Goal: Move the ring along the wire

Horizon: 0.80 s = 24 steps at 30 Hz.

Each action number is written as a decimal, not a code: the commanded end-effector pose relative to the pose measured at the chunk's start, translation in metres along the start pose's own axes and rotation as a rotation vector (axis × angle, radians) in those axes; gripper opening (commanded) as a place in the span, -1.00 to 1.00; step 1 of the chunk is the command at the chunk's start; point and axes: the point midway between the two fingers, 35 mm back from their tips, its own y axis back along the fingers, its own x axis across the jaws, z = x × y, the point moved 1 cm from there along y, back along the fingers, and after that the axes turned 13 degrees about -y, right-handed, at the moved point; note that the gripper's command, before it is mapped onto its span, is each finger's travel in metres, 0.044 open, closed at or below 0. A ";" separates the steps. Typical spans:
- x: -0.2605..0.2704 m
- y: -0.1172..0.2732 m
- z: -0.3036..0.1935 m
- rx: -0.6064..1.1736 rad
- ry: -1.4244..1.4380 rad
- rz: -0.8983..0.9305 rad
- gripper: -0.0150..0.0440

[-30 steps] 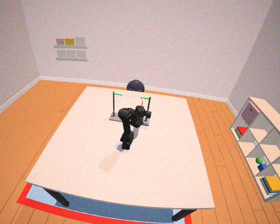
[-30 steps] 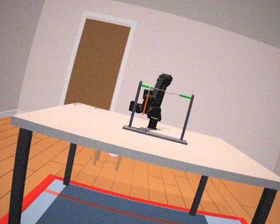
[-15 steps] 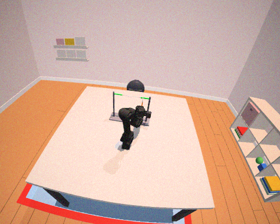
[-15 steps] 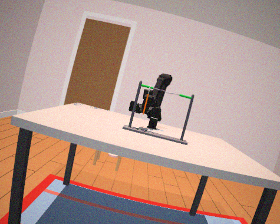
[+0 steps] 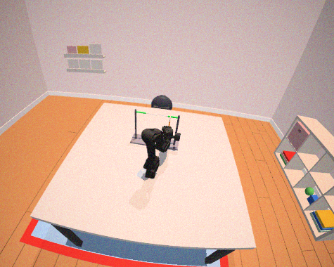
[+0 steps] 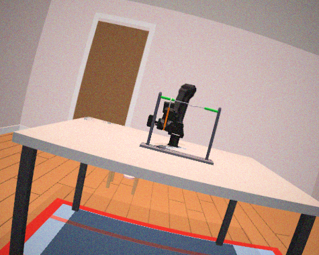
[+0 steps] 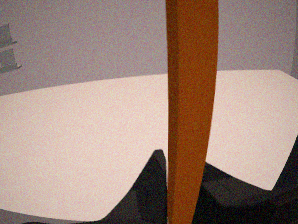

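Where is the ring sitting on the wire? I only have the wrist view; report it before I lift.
Observer: The orange handle hangs from the green part beside the post on the right of the top view. The ring itself is too small to make out.
Operator: Report the arm's clearance from the grey wire.
Observer: In the top view the arm stands on the near side of the frame, apart from the grey wire.
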 end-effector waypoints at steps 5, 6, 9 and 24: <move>0.000 0.000 0.000 0.000 0.000 0.000 -1.00; 0.000 0.000 0.000 0.000 0.000 0.000 -1.00; 0.000 0.000 0.002 0.000 0.001 0.000 -1.00; 0.003 0.002 0.015 -0.001 0.006 -0.004 -1.00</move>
